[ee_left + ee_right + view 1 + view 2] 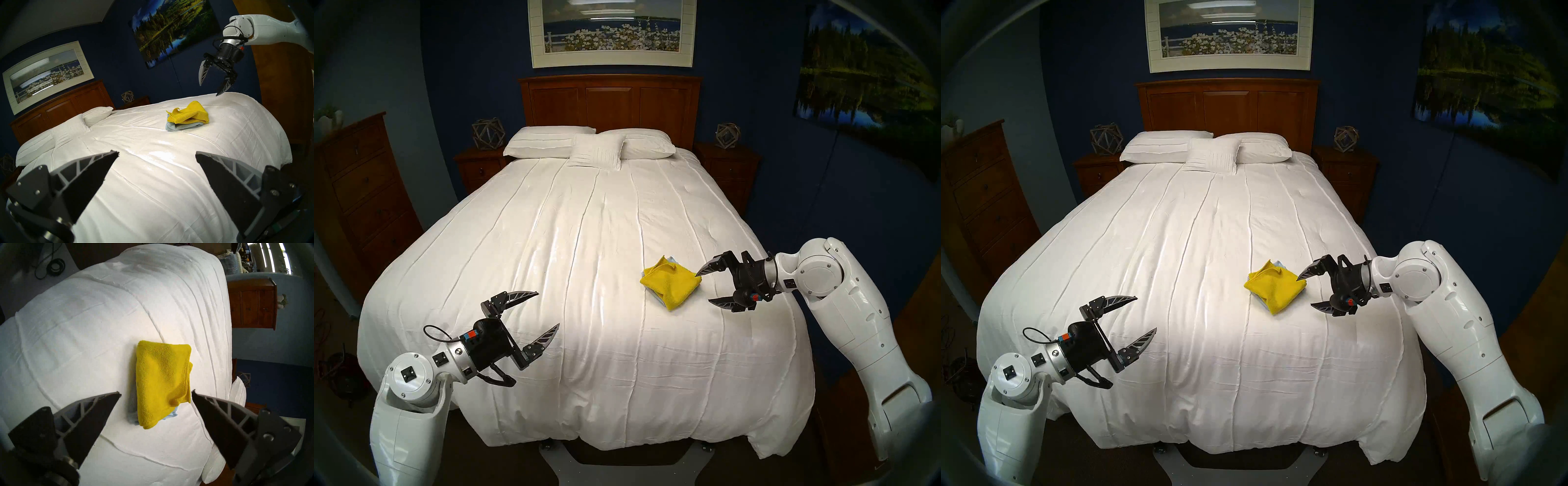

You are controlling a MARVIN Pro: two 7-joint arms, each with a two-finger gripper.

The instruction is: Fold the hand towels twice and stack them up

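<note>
Right gripper [702,286]: spread wide and empty; held above the bed, tilted down toward the stack, its upper fingertip overlapping the yellow towel's near corner in the head views, though the left wrist view shows it raised clear of the cloth.
Left gripper [548,309]: spread wide and empty; held level over the near left part of the bed, well apart from the stack.
Yellow towel [161,382]: seen just ahead of the right gripper, between the lines of its two fingers; laid folded on top of the blue towel.
Blue towel [180,126]: found beneath the yellow one, only its edges showing on two sides.
Bed [585,237]: white bedspread under the stack, which lies near the robot's end, to the right of the middle.
Step in hand: both towels appear folded and stacked, so the task is judged to be at its close, nothing being gripped.
Next move: little is called for beyond clearing the arm; one yellow corner is curled up and could be pressed flat.
Orientation: from the right gripper, the stack's long axis is seen running straight away; in the head views it lies diagonally, one corner pointing to the robot.
</note>
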